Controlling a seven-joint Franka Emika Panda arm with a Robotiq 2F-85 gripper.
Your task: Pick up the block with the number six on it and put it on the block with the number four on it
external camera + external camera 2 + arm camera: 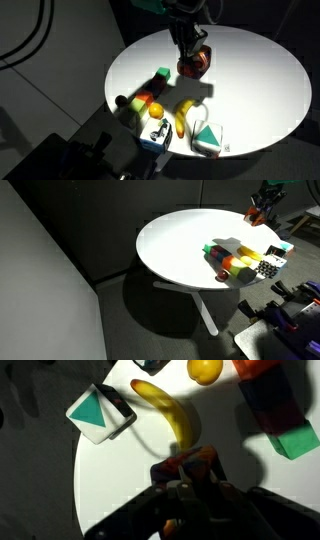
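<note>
Your jaws are closed narrow on the block with the number six (194,68), gripping it from above. The wrist view shows the same block (192,464) pinched between them, reddish-brown with an orange side. The numeral is not readable in any view.

In an exterior view the block hangs over the far middle of the round white surface (260,70). It looks lifted well above the surface, with a shadow under it, but that is hard to confirm at this size. In an exterior view it shows near the far right rim of the surface (254,218).

The other things sit well apart from the held block, toward the near left of the surface:
- A green block (160,76) lies to the left of the held block.
- A banana (186,116) lies nearer than the held block.
- A white box with a green triangle (207,138) sits just right of the banana, at the near rim.
- A black-and-white patterned block (155,131) sits left of the banana.

In the wrist view:
- The banana (170,415) curves just beyond the held block.
- The white box (98,415) lies to its left.
- An orange fruit (205,369) sits at the top edge.
- The green block (300,440) lies far right, beside a dark red block (265,405).

You cannot tell from these views which block carries the four.
</note>
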